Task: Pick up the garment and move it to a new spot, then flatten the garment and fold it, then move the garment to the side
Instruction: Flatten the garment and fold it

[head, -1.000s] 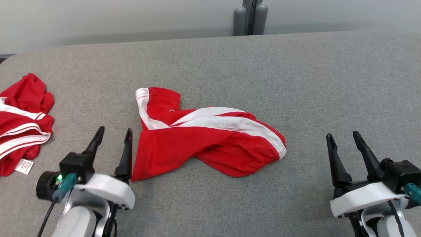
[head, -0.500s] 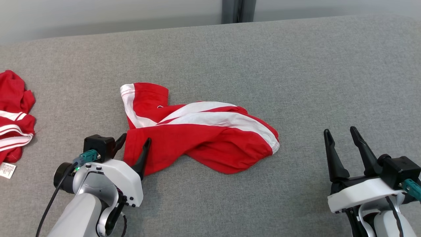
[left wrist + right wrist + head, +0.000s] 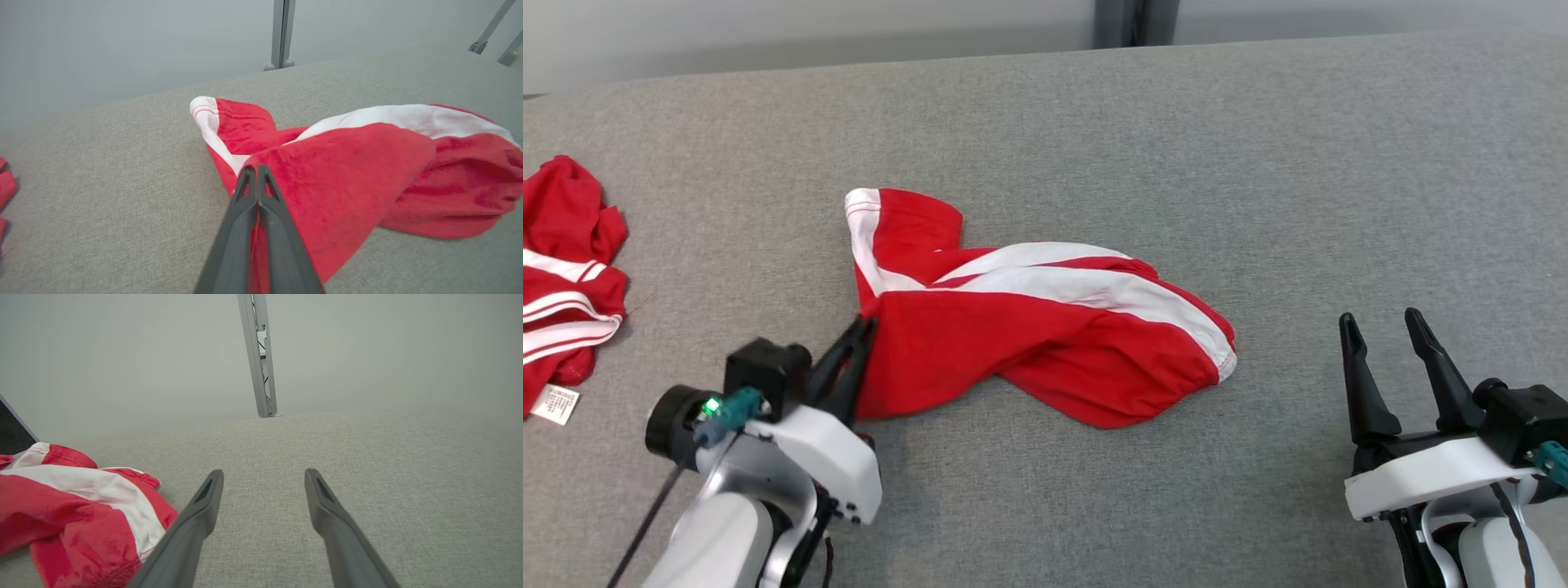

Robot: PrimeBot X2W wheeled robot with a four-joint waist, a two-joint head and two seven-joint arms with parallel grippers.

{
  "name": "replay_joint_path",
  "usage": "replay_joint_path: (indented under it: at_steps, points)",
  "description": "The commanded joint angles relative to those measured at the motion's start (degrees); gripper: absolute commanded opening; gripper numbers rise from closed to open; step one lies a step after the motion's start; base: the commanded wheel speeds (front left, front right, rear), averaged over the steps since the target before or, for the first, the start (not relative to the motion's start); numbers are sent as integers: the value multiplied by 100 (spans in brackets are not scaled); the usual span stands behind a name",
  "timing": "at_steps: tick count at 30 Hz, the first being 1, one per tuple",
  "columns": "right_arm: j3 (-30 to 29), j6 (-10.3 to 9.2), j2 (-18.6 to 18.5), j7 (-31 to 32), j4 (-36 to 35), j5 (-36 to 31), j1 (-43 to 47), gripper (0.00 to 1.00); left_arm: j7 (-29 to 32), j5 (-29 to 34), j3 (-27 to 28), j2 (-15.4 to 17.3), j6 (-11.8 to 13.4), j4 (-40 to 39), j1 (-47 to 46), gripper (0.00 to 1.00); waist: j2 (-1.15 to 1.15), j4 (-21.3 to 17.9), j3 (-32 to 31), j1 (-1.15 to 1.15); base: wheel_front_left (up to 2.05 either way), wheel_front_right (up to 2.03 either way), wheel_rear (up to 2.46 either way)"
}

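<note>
1. My left arm comes in from the lower left of the head view. The pale forearm rises toward the middle, and the left gripper [image 3: 864, 325] points up and to the right, low over the grey surface [image 3: 1176, 147].
2. Its 2 fingers are pressed together on the left edge of the garment [image 3: 1045, 327], so this gripper is pinching the cloth.
3. My right arm sits at the lower right. The right gripper [image 3: 1380, 320] points up and leans a little to the left. Its 2 fingers are spread wide with nothing between them, well apart from the garment.
4. The garment lies crumpled near the middle of the surface. It is red with a white band, with a narrow end toward the far left and a rounded end toward the right.
5. The head view gives me both arms together. It also gives a second garment [image 3: 568, 269], red with white stripes, at the far left, with a white tag [image 3: 557, 404] beside it.
6. The left wrist view gives the grip in detail. The tips of the left gripper [image 3: 256, 170] meet at the edge of the garment [image 3: 347, 171], and a thin strip of red cloth shows in the slit between the fingers.
7. The right wrist view gives the right gripper [image 3: 264, 473] over bare surface, with the garment [image 3: 73, 506] at the lower left of that view.
8. A grey post [image 3: 257, 355] stands behind the far edge of the surface.
</note>
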Motion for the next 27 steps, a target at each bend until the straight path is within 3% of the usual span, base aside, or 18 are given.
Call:
replay_joint_path:
  at_steps: [1,8,21,23,27]
  points:
    - [-11,1,-26,-40,-7,-10,-55,100,-20,55,-29,63,24,-100,152,0,0,49,25,0,0,0,0]
    - [-59,1,-28,5,-47,-42,-98,100,-112,13,-273,13,96,-505,873,0,0,291,117,0,0,0,0]
    - [-53,1,-29,75,-90,-92,-156,100,-667,-337,-154,-359,183,390,1064,0,0,409,115,0,0,0,0]
    - [-63,1,-30,84,-93,-101,-133,100,-845,-385,-55,-427,228,445,998,100,0,393,91,0,0,0,0]
    - [-66,1,-28,109,-94,-121,-73,100,-1223,-488,120,-548,272,422,912,100,0,337,6,0,0,0,0]
